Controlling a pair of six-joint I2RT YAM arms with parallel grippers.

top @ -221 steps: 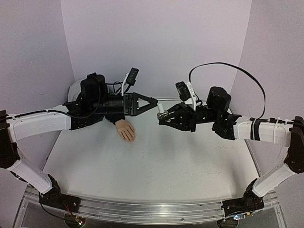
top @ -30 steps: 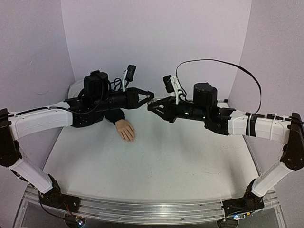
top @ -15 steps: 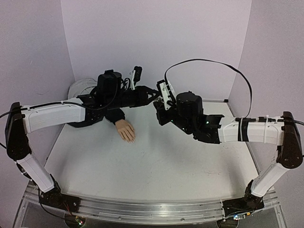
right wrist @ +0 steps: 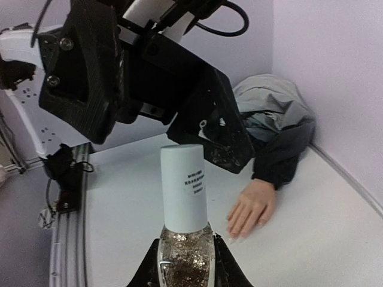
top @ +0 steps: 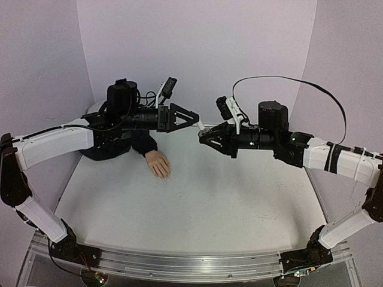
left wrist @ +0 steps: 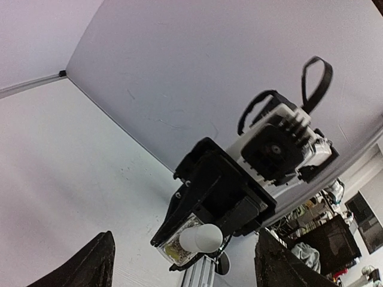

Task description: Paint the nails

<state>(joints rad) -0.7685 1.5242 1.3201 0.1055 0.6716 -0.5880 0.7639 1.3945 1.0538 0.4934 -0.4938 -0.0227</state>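
The nails (right wrist: 232,234) are at the fingertips of the mannequin hand (top: 158,163), which lies flat on the white table (top: 197,209), coming out of a dark jacket sleeve (top: 142,143), below both grippers and well apart from them. The right gripper (top: 209,136) is closed on the glass body of the glitter polish bottle (right wrist: 182,254) and holds it in the air, while the left gripper (top: 192,123) faces the white cap (left wrist: 200,238) with its 2 fingers spread wide, not touching it. I think the danger is an off-centre closing on this smooth round cap: the fingers may slip, or the twist may turn the bottle inside the right grip, so it tilts and spills.
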